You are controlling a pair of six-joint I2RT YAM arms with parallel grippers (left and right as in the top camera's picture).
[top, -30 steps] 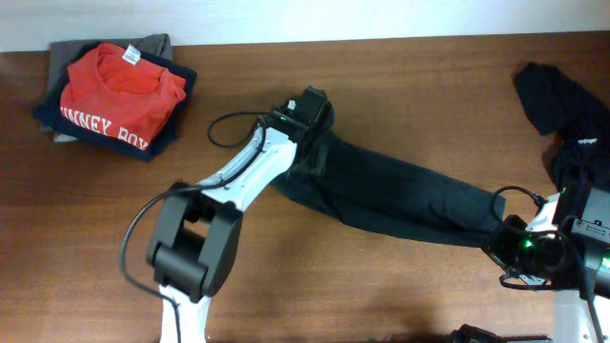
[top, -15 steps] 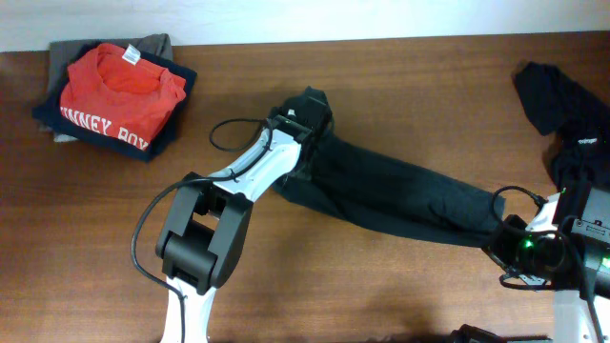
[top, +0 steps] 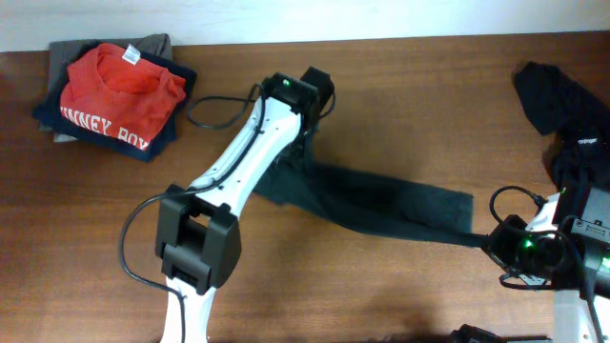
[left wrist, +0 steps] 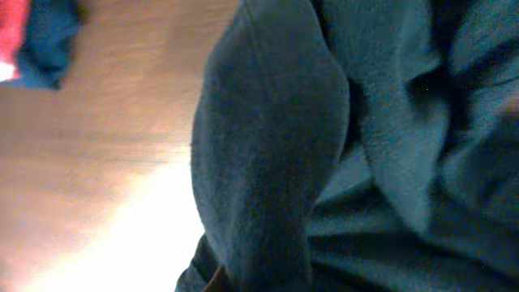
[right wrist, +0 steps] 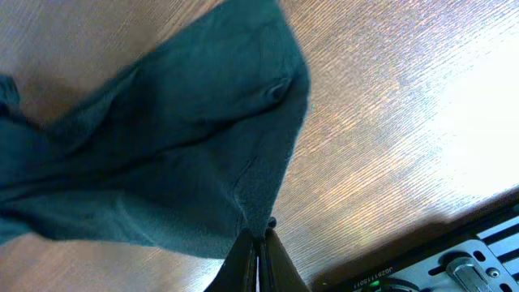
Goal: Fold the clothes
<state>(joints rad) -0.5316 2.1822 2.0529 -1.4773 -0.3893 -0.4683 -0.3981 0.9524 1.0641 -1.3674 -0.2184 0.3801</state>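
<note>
My left gripper [top: 307, 95] is pressed shut on one end of the dark garment [top: 391, 205], and my right gripper [right wrist: 258, 242] pinches its opposite corner. The garment stretches across the wooden table [top: 429, 105] between them.

Left gripper [top: 313, 95], right gripper [right wrist: 258, 237] (2 closed pinches)

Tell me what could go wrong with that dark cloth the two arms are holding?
The right gripper pinches only a thin corner of the cloth, so it might slip out if pulled. The cloth looks bunched and twisted between the arms, so a fold could come out crooked. The left gripper holds its end not far from the folded stack; a swing that way might knock it.
</note>
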